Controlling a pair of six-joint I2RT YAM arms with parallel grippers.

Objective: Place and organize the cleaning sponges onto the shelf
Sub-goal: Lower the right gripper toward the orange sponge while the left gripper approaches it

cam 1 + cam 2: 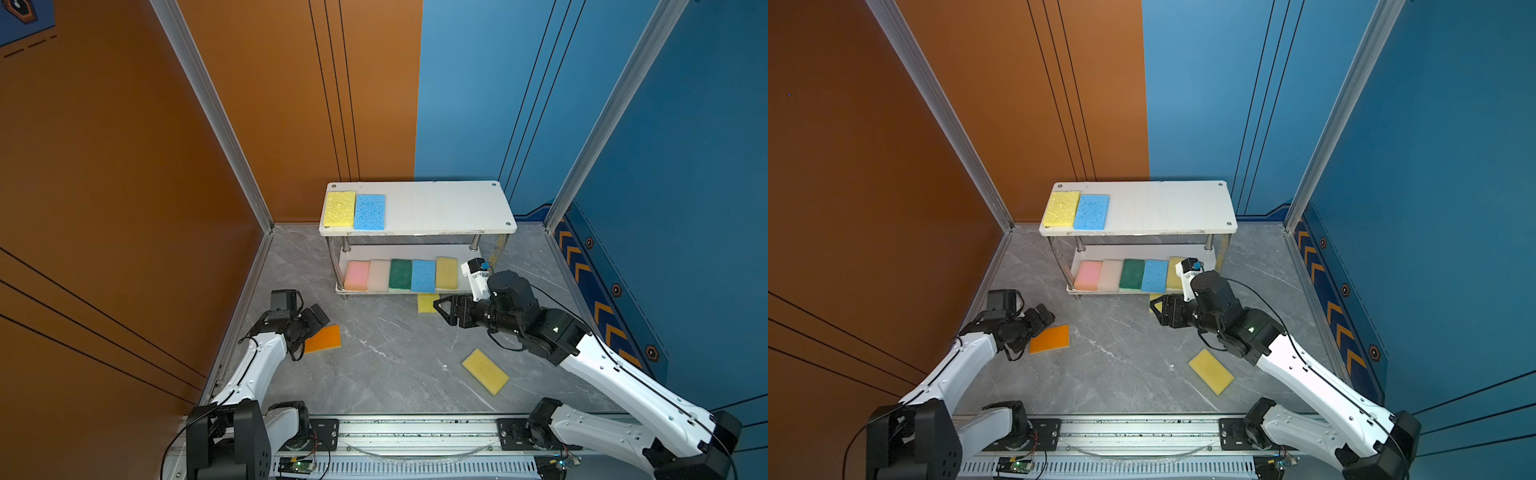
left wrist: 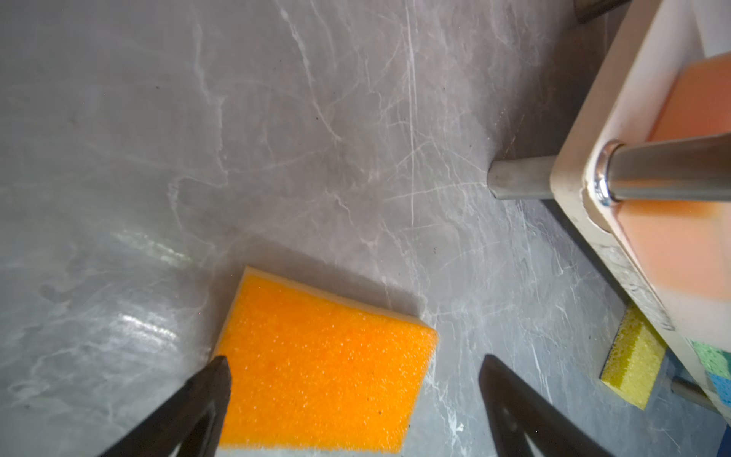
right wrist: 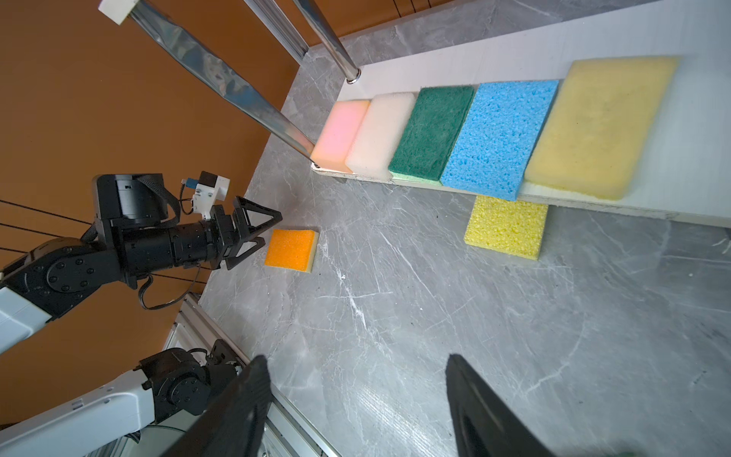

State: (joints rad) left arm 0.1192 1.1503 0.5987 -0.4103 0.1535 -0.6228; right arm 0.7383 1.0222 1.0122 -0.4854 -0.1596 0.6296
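The shelf (image 1: 440, 208) stands at the back. Its top board holds a yellow sponge (image 1: 339, 208) and a blue sponge (image 1: 369, 212). On the lower board (image 3: 652, 205) lie pink (image 3: 342, 132), off-white (image 3: 379, 134), green (image 3: 433, 132), blue (image 3: 500, 138) and pale yellow (image 3: 601, 126) sponges in a row. An orange sponge (image 2: 320, 372) lies on the floor, and my left gripper (image 2: 355, 360) hangs open over its near end. My right gripper (image 1: 438, 308) is open and empty beside a yellow sponge (image 3: 506, 227) half under the shelf. Another yellow sponge (image 1: 485, 371) lies near the front right.
The grey marble floor (image 1: 386, 357) is bounded by orange and blue walls. A metal shelf leg (image 2: 518, 182) stands close to my left gripper. An aluminium rail (image 1: 415, 432) runs along the front edge.
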